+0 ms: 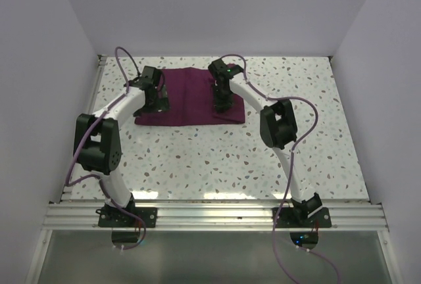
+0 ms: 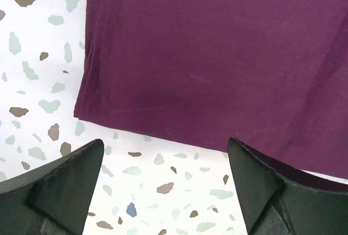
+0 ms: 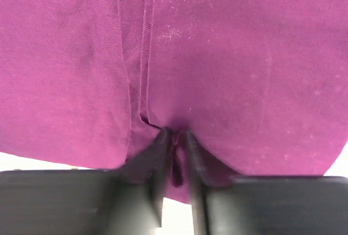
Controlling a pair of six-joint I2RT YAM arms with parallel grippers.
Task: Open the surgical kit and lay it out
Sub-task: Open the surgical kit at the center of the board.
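Nothing is laid out yet: the surgical kit (image 1: 191, 96) lies folded shut far back on the counter (image 1: 217, 159), no instruments showing. My right claw (image 3: 175, 142) pinches a cloth fold at its near edge; my left claw (image 2: 166, 159) hangs spread wide by the near-left corner. All unwrapping is left to do.

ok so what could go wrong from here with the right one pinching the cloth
1. The right gripper pinches only a thin ridge of the cloth wrap beside stacked fold lines; it may slip off, or catch several layers and drag the whole bundle.
2. The left gripper is open above the table at the wrap's corner, so nothing pins the cloth if pulled.
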